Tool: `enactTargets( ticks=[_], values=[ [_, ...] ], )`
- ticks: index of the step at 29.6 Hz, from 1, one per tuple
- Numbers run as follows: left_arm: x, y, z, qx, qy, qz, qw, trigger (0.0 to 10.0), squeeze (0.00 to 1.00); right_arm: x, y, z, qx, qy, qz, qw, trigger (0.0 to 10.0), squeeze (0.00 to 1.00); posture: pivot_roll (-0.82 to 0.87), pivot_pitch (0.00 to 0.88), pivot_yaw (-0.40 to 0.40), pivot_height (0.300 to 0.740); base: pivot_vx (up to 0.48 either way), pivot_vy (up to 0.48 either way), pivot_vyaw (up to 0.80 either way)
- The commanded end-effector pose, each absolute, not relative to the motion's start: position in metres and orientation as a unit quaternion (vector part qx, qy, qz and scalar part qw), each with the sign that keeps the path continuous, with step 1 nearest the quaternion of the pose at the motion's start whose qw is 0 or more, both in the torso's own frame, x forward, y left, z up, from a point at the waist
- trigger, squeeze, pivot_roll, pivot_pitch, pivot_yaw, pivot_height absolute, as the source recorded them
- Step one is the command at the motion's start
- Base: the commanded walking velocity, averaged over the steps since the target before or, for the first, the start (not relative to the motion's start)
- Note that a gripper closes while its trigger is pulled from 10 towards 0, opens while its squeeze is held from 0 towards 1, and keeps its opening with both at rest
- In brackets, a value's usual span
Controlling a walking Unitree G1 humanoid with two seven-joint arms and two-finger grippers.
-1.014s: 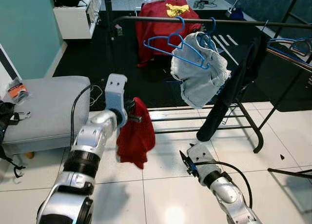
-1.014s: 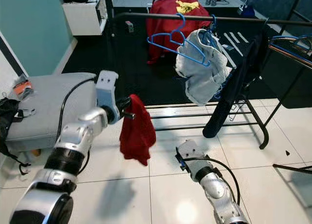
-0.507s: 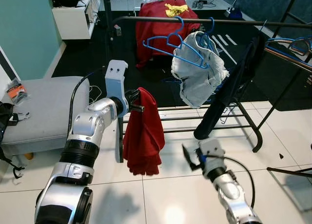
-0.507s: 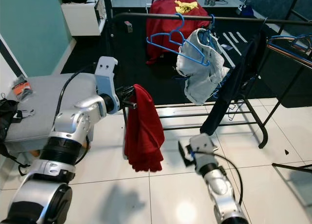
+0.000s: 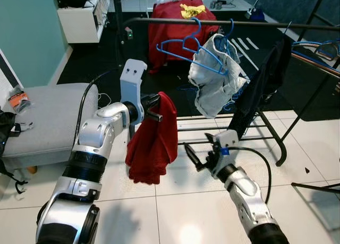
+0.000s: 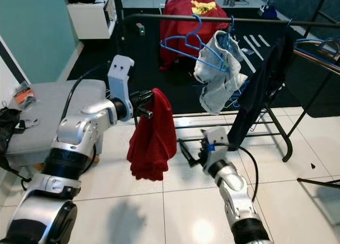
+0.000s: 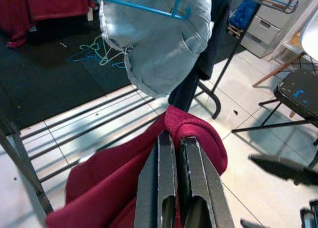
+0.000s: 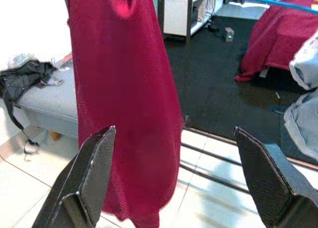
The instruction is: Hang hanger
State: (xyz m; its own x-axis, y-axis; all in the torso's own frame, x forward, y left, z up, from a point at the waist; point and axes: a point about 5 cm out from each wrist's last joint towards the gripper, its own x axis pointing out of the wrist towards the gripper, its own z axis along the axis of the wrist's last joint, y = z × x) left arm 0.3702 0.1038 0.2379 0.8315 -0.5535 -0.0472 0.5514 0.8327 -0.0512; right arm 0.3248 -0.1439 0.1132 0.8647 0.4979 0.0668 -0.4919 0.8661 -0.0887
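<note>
1. Hanger and garment: no hanger can be made out in either gripper; what the left gripper [image 7: 171,153] holds is a red garment [image 5: 154,143], which may cover one, though I cannot tell. The cloth hangs with its long axis straight down toward the tiled floor [image 5: 175,201], bunched at the top where it is pinched.
2. Clothes rack [image 5: 255,24]: its dark top rail runs across the scene from the robot's left to its right, behind and above the red garment, with lower bars near the floor.
3. Grey ottoman [image 5: 48,116]: it sits at the robot's left, beside the left arm, with an orange item and a black strap at its far edge.
4. Pale denim garment [image 5: 215,76]: it hangs on the rail on a blue hanger, tilted, its hem pointing down.
5. Empty blue hanger [image 5: 183,44]: its hook is over the rail, and its long bar slopes down toward the denim piece.
6. Black garment [image 5: 257,90]: it drapes diagonally off the rail at the robot's right.
7. Left gripper: raised at rail-leg height, jaws pressed nearly together on a fold at the top of the red garment, as the left wrist view shows.
8. Right gripper [image 5: 201,160]: lower, just beside the hanging cloth, pointing toward it; its jaws are spread wide with nothing between them, and the red garment hangs ahead of them in the right wrist view.
</note>
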Motion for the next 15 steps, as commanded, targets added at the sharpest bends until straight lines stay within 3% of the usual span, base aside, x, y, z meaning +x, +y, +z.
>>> enactTargets(
  ticks=[1, 2, 15],
  values=[
    [0.368, 0.100, 0.240, -0.018, 0.027, -0.303, 0.952, 10.0, 0.00, 0.326, -0.143, 0.113, -0.045, -0.037, 0.262, 0.963, 10.0, 1.00, -0.04, 0.114, -0.014, 0.740, 0.000, 0.000, 0.00],
    [0.366, 0.098, 0.240, -0.017, 0.029, -0.311, 0.950, 10.0, 0.00, 0.331, -0.141, 0.119, -0.062, -0.043, 0.259, 0.963, 10.0, 0.00, -0.04, 0.113, -0.014, 0.740, 0.000, 0.000, 0.00],
    [0.357, 0.082, 0.246, -0.015, 0.028, -0.351, 0.936, 10.0, 0.00, 0.345, -0.128, 0.133, -0.073, -0.049, 0.272, 0.958, 10.0, 0.00, -0.03, 0.113, -0.011, 0.740, 0.000, 0.000, 0.00]
  ],
)
